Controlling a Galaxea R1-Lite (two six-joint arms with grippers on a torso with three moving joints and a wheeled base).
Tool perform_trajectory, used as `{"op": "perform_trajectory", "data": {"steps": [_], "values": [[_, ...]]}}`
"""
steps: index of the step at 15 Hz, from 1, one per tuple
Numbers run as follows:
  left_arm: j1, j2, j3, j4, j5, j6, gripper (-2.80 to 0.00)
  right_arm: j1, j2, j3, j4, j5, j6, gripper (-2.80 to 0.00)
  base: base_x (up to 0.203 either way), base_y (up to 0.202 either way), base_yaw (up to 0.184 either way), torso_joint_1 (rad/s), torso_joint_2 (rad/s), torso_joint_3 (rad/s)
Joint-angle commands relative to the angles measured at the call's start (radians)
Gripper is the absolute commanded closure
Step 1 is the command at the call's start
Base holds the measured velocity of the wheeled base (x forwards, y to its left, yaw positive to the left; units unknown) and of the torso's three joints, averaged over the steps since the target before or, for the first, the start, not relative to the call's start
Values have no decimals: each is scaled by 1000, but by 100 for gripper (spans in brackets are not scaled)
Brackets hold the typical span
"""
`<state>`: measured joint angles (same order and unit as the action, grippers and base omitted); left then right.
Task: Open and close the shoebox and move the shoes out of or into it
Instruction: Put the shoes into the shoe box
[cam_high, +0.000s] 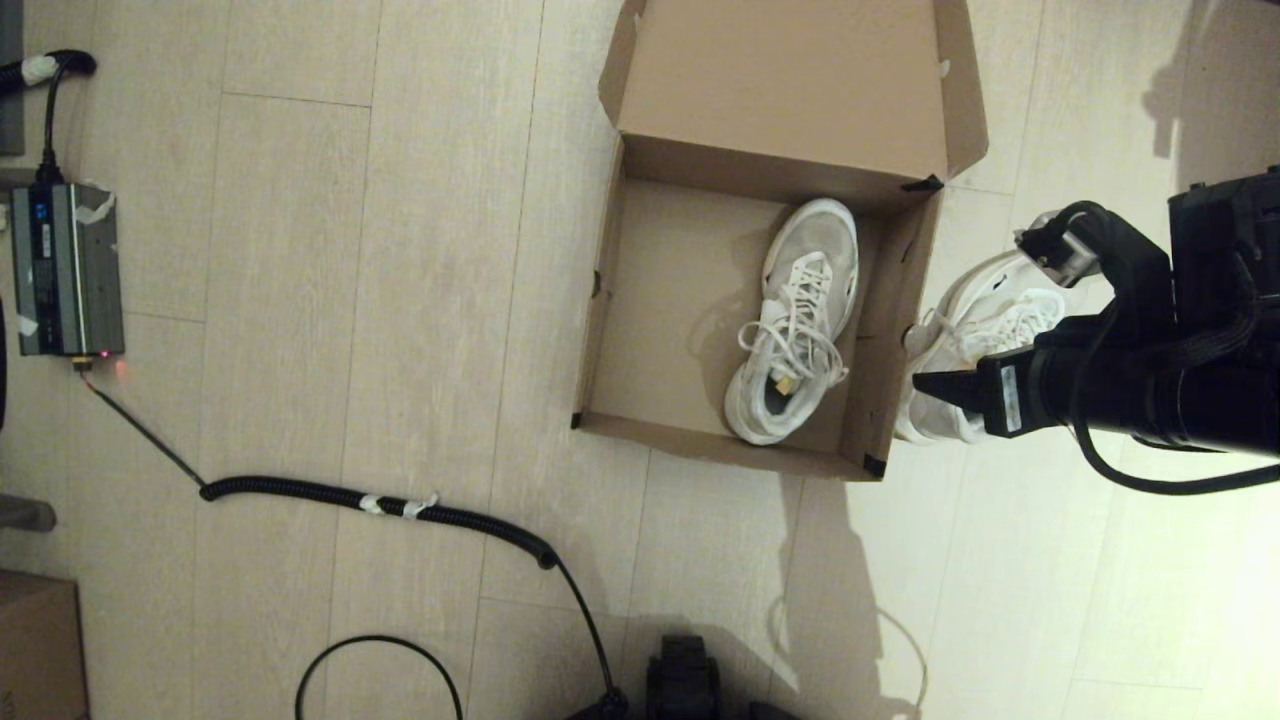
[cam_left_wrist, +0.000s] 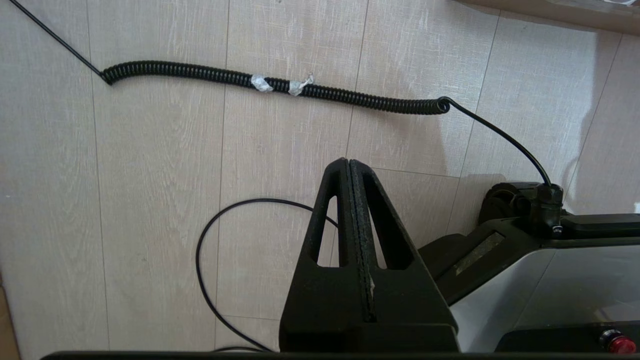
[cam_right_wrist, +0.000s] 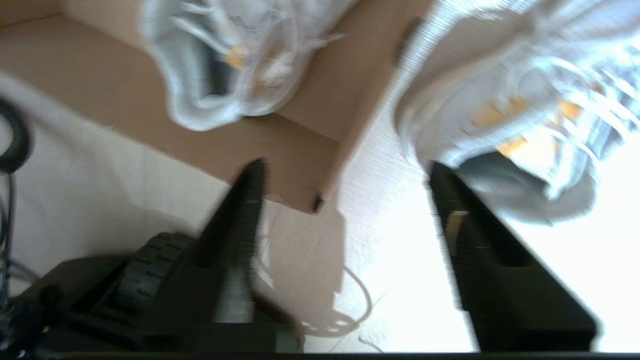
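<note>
Out of the head view the left gripper hangs parked above the pale wood-plank floor, its two black fingers pressed flat together with nothing between them. Just beyond it, across the lower left, a black coiled cable with bits of white tape lies on the floor, and a darker brown carton sits in the lower left corner. At the right edge, mid-height, the right gripper reaches in on its black arm, its fingers spread well apart and gripping nothing, poised over the heel end of a white mesh sneaker that lies on the floor just outside the right wall of the large brown cardboard shoebox. The box stands open at upper centre, its flap lid folded back toward the top of the frame, and a second white mesh sneaker lies inside against its right wall. At mid-left, a grey taped power unit rests on the floor.
</note>
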<state>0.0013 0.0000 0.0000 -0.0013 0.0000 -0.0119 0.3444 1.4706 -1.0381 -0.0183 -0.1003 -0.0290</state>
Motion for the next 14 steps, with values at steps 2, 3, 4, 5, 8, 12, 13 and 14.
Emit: {"op": "perform_trajectory", "data": {"steps": [2, 3, 4, 5, 8, 12, 13, 14], "values": [[0, -2, 0, 0, 0, 0, 0, -25, -6, 6, 37, -80, 8, 0, 0, 0, 0, 0, 0, 0], [0, -2, 0, 0, 0, 0, 0, -43, -1, 11, 79, -156, 17, 0, 0, 0, 0, 0, 0, 0], [0, -2, 0, 0, 0, 0, 0, -60, 11, 23, 115, -235, 58, 0, 0, 0, 0, 0, 0, 0], [0, -2, 0, 0, 0, 0, 0, -67, 22, 36, 133, -289, 131, 0, 0, 0, 0, 0, 0, 0], [0, -2, 0, 0, 0, 0, 0, -93, 72, 84, 144, -411, 299, 0, 0, 0, 0, 0, 0, 0], [0, -2, 0, 0, 0, 0, 0, -94, 135, 78, 139, -507, 547, 0, 0, 0, 0, 0, 0, 0], [0, -2, 0, 0, 0, 0, 0, -94, 138, 79, 123, -507, 578, 0, 0, 0, 0, 0, 0, 0], [0, -2, 0, 0, 0, 0, 0, -94, 149, 84, 88, -507, 596, -280, 0, 0, 0, 0, 0, 0]]}}
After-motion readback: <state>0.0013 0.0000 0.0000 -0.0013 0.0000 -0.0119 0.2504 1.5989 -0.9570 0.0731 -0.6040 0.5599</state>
